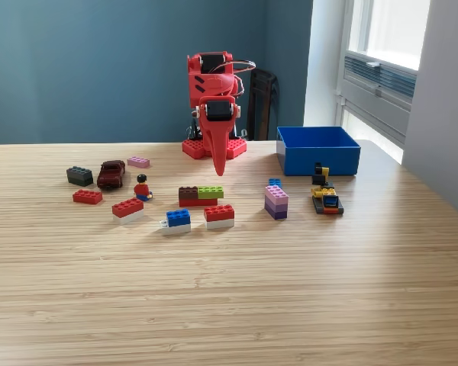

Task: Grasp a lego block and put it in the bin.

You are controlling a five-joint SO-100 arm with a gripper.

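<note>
The red arm point(214, 91) sits folded at the far side of the wooden table point(229, 305), its claw point(218, 169) pointing down with the tip hanging just above the tabletop; the jaws look pressed together into one point and nothing is held between them. The blue bin point(318, 149) stands to the exterior view's right of the claw, well apart, open-topped, at about the same depth on the table. Lego pieces lie mostly nearer the camera than the claw; just in front of it a brown and green block point(200, 195) rests, with a red and white block point(219, 216) and a blue and white block point(176, 221) nearer still. To the exterior view's right of the claw a pink and purple stack point(275, 203) stands, and beyond it a small yellow and black vehicle point(324, 195) just in front of the bin. To the exterior view's left a minifigure point(142, 187), red bricks point(87, 197), a dark red car point(111, 174), a grey brick point(79, 176) and a pink plate point(138, 162) are scattered.
</note>
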